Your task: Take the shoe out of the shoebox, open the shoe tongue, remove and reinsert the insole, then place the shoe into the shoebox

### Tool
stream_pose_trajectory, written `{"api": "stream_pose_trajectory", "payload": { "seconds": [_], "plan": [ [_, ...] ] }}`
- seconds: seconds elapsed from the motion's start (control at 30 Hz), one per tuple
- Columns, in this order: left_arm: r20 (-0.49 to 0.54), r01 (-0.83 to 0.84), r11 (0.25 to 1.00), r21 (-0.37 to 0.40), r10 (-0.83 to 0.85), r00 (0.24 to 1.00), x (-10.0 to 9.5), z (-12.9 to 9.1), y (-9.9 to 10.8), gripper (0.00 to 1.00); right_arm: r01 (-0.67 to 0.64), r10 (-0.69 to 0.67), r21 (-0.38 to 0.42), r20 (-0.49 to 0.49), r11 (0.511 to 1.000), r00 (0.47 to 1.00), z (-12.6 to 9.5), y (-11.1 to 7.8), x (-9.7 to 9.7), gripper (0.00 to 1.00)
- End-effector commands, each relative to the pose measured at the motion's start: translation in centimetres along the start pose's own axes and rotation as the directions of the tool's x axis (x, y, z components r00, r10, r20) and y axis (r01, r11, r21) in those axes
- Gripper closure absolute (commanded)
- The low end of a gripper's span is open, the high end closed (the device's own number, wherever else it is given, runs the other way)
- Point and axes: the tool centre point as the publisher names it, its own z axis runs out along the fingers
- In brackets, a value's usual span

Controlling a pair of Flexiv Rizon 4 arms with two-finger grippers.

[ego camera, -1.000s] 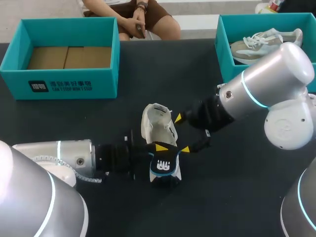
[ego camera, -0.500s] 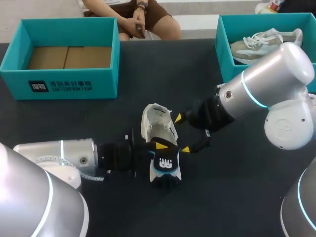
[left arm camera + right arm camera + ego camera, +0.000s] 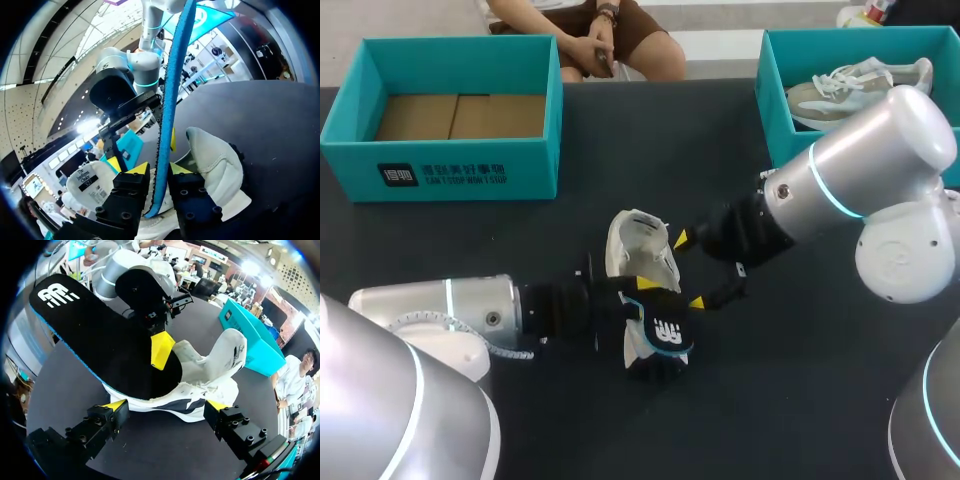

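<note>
A white shoe lies mid-table with its opening up. A black insole with a blue edge stands out of its near end, leaning to the right. My left gripper comes in from the left and is shut on the insole. In the left wrist view the insole runs edge-on between the gripper and the shoe lies beside it. My right gripper is open at the shoe's right side. In the right wrist view the gripper straddles the shoe, with the insole ahead.
An open teal shoebox with a bare cardboard floor stands at the back left. A second teal box at the back right holds another pale shoe. The dark table between the boxes and in front is bare.
My left arm has slid a little to the right, and the insole in it has tipped and turned to the right. The right arm and the shoe have kept still.
</note>
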Motion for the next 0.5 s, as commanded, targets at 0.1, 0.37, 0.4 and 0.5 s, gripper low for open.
{"api": "stream_pose_trajectory", "payload": {
  "seconds": [0.1,0.37,0.4,0.5],
  "plan": [
    [0.001,-0.002,1.0,0.001,0.002,1.0,0.1,-0.1,-0.5,0.64,0.0,0.0,-0.001,0.001,1.0,1.0,0.1,0.0,0.1,0.0],
    [0.005,0.011,1.0,0.008,-0.011,1.0,-0.1,-0.5,-1.2,0.67,0.0,0.0,-0.001,0.001,1.0,1.0,0.1,0.0,0.1,0.0],
    [0.008,0.015,1.0,0.007,-0.015,1.0,-0.2,-0.5,-1.4,0.67,0.0,0.0,-0.001,0.001,1.0,1.0,0.1,0.0,0.1,0.0],
    [0.013,0.021,1.0,0.011,-0.021,1.0,-0.6,-0.9,-2.0,0.67,0.0,0.0,-0.001,0.001,1.0,1.0,0.1,0.0,0.1,0.0]
  ]
}}
